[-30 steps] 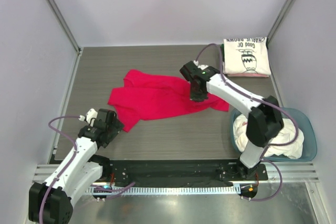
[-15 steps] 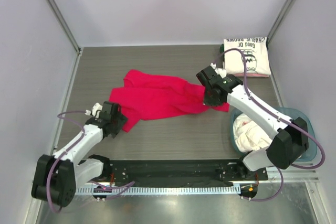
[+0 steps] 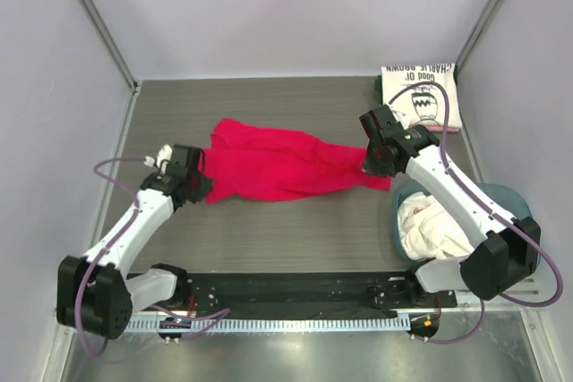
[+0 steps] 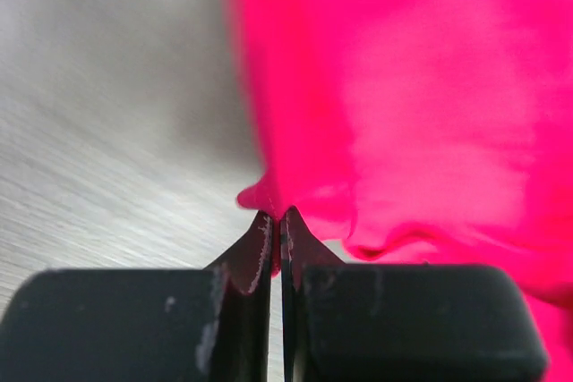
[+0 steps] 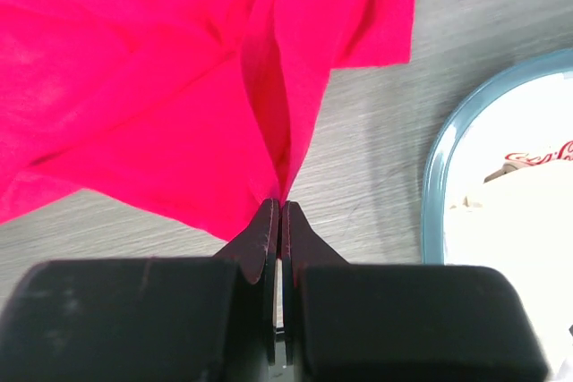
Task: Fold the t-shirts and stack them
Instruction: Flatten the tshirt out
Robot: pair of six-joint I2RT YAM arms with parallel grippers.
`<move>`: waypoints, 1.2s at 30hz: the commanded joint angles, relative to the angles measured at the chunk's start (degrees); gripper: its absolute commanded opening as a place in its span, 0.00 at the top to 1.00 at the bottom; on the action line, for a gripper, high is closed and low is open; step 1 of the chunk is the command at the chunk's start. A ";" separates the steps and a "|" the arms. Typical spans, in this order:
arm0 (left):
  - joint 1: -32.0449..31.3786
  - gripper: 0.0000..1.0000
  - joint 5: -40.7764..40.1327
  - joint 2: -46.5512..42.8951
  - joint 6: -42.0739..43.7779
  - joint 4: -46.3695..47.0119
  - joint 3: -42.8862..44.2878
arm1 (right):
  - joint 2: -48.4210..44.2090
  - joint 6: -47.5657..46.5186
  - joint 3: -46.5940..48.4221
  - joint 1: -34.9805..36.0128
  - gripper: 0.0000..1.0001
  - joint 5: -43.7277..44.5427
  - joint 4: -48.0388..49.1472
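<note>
A crimson red t-shirt [image 3: 282, 165] lies stretched left to right across the middle of the table. My left gripper [image 3: 199, 183] is shut on its left edge, cloth [image 4: 412, 105] pinched between the fingertips. My right gripper [image 3: 374, 164] is shut on its right end, a fold of the red t-shirt [image 5: 179, 96] rising from the jaws. A folded cream t-shirt with black Charlie Brown print [image 3: 421, 96] lies at the back right. White t-shirts [image 3: 428, 228] are heaped in the tub.
The blue-grey tub [image 3: 519, 199] sits at the near right; its rim [image 5: 439, 176] shows in the right wrist view beside my gripper. Grey walls and metal posts enclose the wooden table [image 3: 295, 230].
My left gripper reached the red shirt's left edge and shut on it. My right gripper, still holding the shirt, moved right, pulling the cloth out long.
</note>
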 commanded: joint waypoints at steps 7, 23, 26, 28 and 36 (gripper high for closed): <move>0.97 1.00 -13.82 -9.18 14.18 -24.52 35.61 | -5.95 -2.42 16.74 -0.51 0.99 -5.92 -0.46; 0.97 1.00 -22.09 -16.03 27.46 -29.21 69.21 | -26.94 -3.38 21.42 -0.51 0.99 -14.61 5.42; 1.06 1.00 -19.55 -15.94 30.10 -29.38 74.92 | -31.52 -3.39 19.83 -0.51 0.99 -18.48 7.97; 0.97 1.00 -16.13 -15.50 32.03 -29.47 79.82 | -34.50 -2.95 19.92 -0.51 0.99 -20.06 9.11; -0.96 1.00 -9.08 -11.20 35.03 -26.14 92.24 | -38.56 -4.09 25.10 -0.51 0.99 -19.55 10.08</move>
